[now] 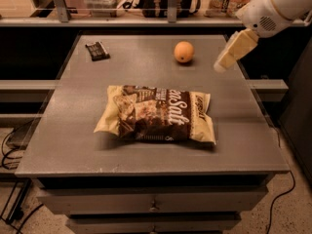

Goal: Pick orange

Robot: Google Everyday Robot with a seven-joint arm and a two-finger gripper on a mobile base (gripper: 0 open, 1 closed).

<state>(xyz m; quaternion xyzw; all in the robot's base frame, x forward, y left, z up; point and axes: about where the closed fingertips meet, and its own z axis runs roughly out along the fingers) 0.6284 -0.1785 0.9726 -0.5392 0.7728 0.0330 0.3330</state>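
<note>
A grey table (pixel 73 130) stood in a dim room, with a cluttered ledge (pixel 122 19) running behind it and a drawer front (pixel 153 206) below its top. At the far left of the top lay a small dark wrapped bar (pixel 97 50). Nearer the front and about the middle lay a brown-and-cream snack bag (pixel 158 113), flat on the surface. Beyond the bag, toward the far right part of the top, sat the orange (pixel 184 51), alone and well apart from both the bar and the bag. To the right of the fruit, the gripper (pixel 219 65) hung above the table's right edge, angled down and leftward toward it from the white arm (pixel 278 4) entering at the upper right. Whether the gripper was spread or closed up could not be made out. It held nothing, and a clear gap lay between it and the orange. The task appeared to be at its approach stage: reaching the fruit, closing on it and lifting it all looked yet to be done.
</note>
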